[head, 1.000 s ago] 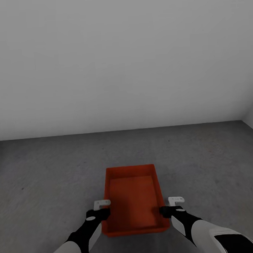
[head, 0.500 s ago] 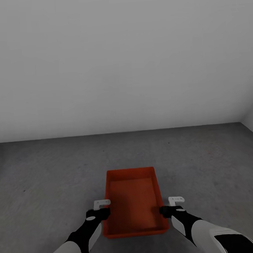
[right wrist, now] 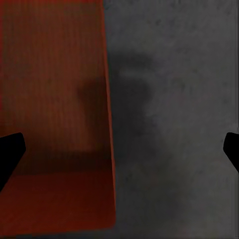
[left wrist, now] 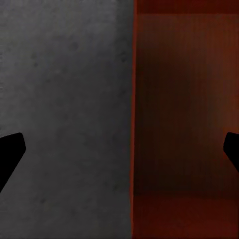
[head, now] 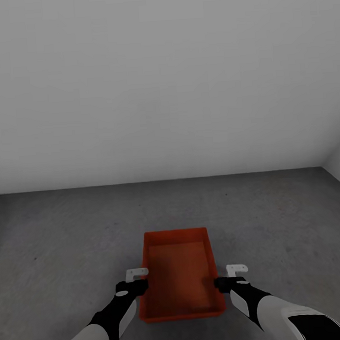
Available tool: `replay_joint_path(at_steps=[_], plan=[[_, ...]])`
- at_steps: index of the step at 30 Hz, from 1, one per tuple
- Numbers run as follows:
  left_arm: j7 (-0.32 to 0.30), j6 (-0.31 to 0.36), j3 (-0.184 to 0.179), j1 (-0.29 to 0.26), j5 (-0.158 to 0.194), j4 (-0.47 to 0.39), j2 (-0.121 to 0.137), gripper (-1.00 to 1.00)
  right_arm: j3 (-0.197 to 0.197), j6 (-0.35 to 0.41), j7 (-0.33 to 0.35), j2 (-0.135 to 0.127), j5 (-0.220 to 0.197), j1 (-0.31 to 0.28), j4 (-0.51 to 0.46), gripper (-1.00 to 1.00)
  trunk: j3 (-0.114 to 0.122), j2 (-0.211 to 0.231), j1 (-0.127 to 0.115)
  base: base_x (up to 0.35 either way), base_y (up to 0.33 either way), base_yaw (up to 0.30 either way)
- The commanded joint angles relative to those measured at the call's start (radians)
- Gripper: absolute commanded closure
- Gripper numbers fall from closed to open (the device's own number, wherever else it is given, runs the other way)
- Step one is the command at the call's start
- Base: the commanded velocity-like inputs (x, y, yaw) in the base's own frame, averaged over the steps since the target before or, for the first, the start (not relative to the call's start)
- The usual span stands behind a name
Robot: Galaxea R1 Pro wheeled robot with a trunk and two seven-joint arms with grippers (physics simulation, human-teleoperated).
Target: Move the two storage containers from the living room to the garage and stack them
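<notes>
Over grey floor (head: 58, 233), both arms reach forward, spread fingers (left wrist: 11, 152) straddling the container's (head: 178, 276) side walls.

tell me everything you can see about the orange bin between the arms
The storage container is an orange-red rectangular bin that looks like smooth plastic, open-topped with no lid and nothing inside. It sits level, long side running away from the robot, over the dark grey concrete floor, near a white wall. The left hand and right hand are at its two long walls, each with fingers spread wide astride a rim. Whether it rests on the floor is unclear.
</notes>
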Motion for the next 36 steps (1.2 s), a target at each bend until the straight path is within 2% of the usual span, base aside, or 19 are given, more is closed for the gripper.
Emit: replay_joint_path(at_steps=[1,19,36], plan=[[0.007,0.004,-0.008,0.0,0.01,-0.002,0.001,-1.0,-0.002,-0.001,-0.002,0.0,-0.001,0.0,0.0,-1.0,0.003,0.007,-0.004,0.0,0.0,0.0],[0.003,0.003,-0.013,0.0,0.008,-0.001,0.006,-1.0,-0.002,0.001,0.002,-0.001,-0.001,-0.001,-0.004,-1.0,0.059,0.133,-0.073,0.0,0.0,0.0],[0.008,-0.027,-0.01,0.0,0.011,-0.001,0.008,-1.0,-0.001,-0.002,0.001,0.002,-0.001,0.0,-0.004,-1.0,0.112,0.252,-0.138,0.0,0.0,0.0]])
